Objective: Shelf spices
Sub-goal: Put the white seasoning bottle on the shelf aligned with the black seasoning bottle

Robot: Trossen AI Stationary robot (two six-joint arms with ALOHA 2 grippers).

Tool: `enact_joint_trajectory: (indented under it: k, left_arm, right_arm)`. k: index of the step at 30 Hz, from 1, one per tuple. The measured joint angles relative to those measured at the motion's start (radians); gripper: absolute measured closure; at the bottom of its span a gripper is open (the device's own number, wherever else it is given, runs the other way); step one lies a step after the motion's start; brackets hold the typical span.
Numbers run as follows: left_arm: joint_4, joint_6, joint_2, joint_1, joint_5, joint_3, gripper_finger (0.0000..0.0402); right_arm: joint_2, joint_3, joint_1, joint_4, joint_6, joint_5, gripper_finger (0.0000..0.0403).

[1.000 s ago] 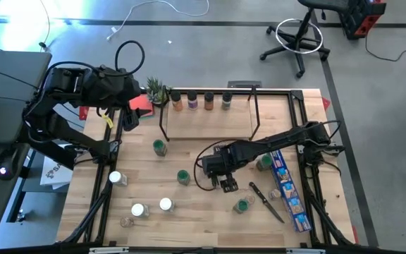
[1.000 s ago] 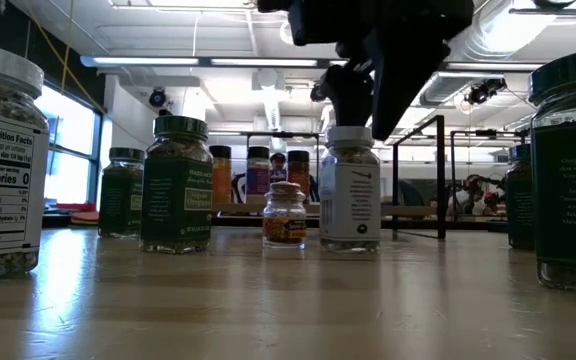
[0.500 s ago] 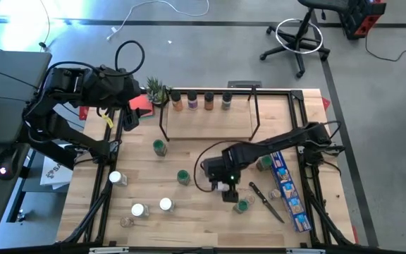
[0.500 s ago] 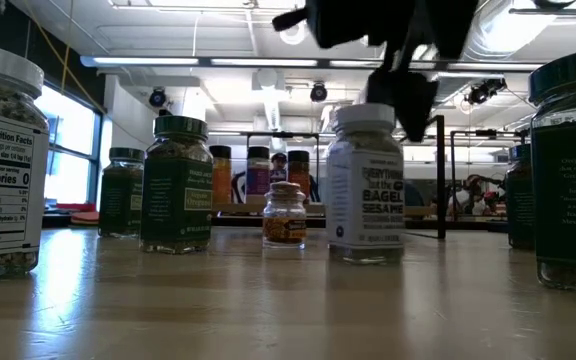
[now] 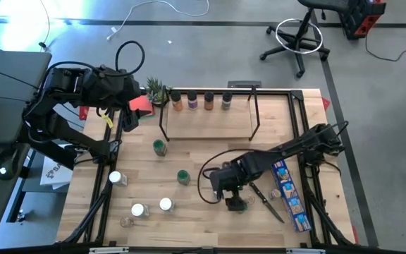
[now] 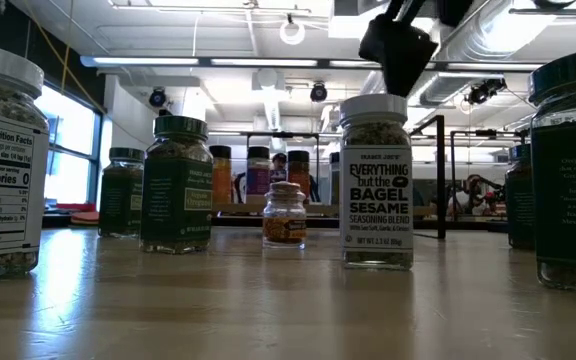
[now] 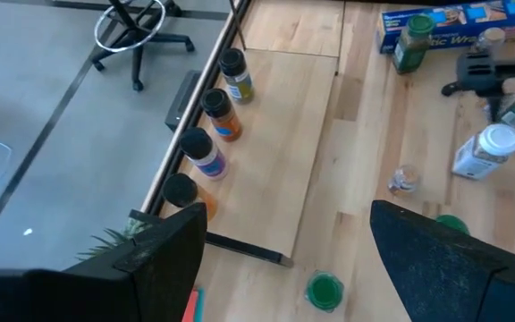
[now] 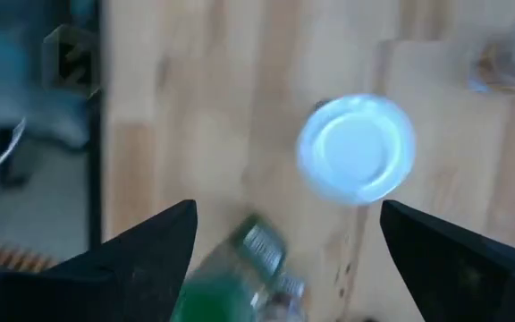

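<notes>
My right gripper (image 5: pixel 232 197) is open and points down over the table's middle right. A white-capped seasoning jar (image 6: pixel 376 180) stands upright on the table just below it; its cap (image 8: pixel 356 148) lies beyond the fingertips. A green-capped jar (image 5: pixel 240 205) stands under the gripper, between the fingers in the wrist view (image 8: pixel 240 273); I cannot tell whether they touch it. The shelf (image 5: pixel 206 125) stands at the far middle with several jars (image 5: pixel 192 101) along its back. My left gripper (image 7: pixel 289 259) is open and empty, off the table's far left corner.
Loose jars stand at the near left (image 5: pixel 138 209), (image 5: pixel 165 204), (image 5: pixel 116 178) and mid table (image 5: pixel 160 147), (image 5: pixel 183 176). A long blue box (image 5: pixel 287 190) with a jar (image 5: pixel 263 164) beside it and a black-handled utensil (image 5: pixel 266 201) lie at the right.
My right gripper has gone toward the table's near edge, taking the white-capped jar along. The jar has slid nearer and turned about, its front label now facing the near edge. The gripper's finger, first down beside the cap, now stands above it.
</notes>
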Motion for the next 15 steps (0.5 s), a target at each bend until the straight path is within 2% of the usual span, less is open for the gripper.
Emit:
enact_joint_trajectory:
  k: [5, 11, 15]
  left_arm:
    - [0.001, -0.005, 0.0, 0.0, 0.002, 0.0, 0.0092]
    - [0.001, -0.006, 0.0, 0.0, 0.013, 0.0, 0.0092]
    - [0.001, -0.008, 0.0, 0.0, 0.018, 0.0, 0.0092]
  right_arm:
    - [0.04, 0.001, 0.01, 0.048, 0.039, 0.06, 0.0057]
    - [0.06, 0.0, -0.002, 0.037, 0.111, 0.197, 0.0092]
    - [0.066, -0.003, -0.016, 0.034, 0.111, 0.188, 0.0106]
